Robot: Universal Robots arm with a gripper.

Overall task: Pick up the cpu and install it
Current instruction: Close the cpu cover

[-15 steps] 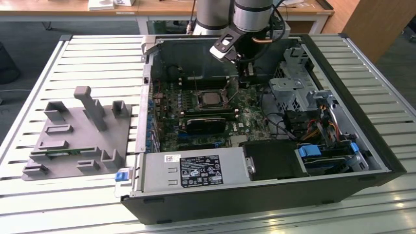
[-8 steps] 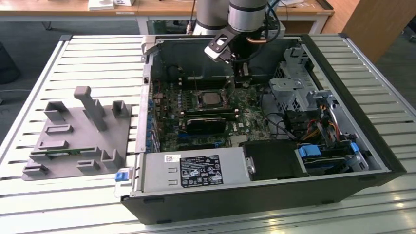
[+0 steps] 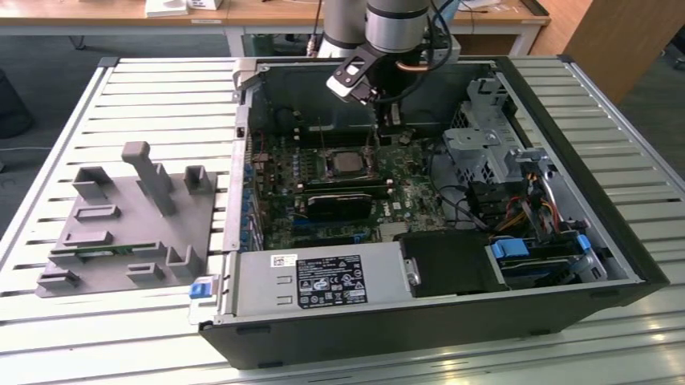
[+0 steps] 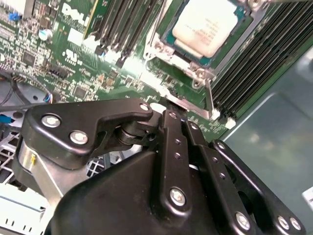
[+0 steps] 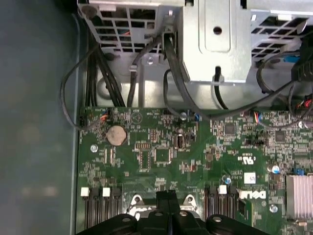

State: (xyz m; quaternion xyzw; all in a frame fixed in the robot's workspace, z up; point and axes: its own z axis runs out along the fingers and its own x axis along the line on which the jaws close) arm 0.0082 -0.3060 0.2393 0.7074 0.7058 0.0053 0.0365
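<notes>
Open computer case [image 3: 428, 341] on a table [image 3: 160, 88], with a parts fixture [image 3: 118, 233] just beside it on the exterior view's left. Inside, the cpu [image 3: 345, 163] seated in the socket [image 4: 195, 73] on the motherboard [image 5: 161, 156], memory slots [image 4: 129, 24] on both sides, the gripper [image 3: 389, 138] over the board near the socket.

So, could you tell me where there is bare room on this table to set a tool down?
Bare slats of the table lie beyond the grey fixture toward the far edge, and along the exterior view's right of the computer case. Inside the case it is crowded: cables, drive cage, and the claw over the motherboard.
</notes>
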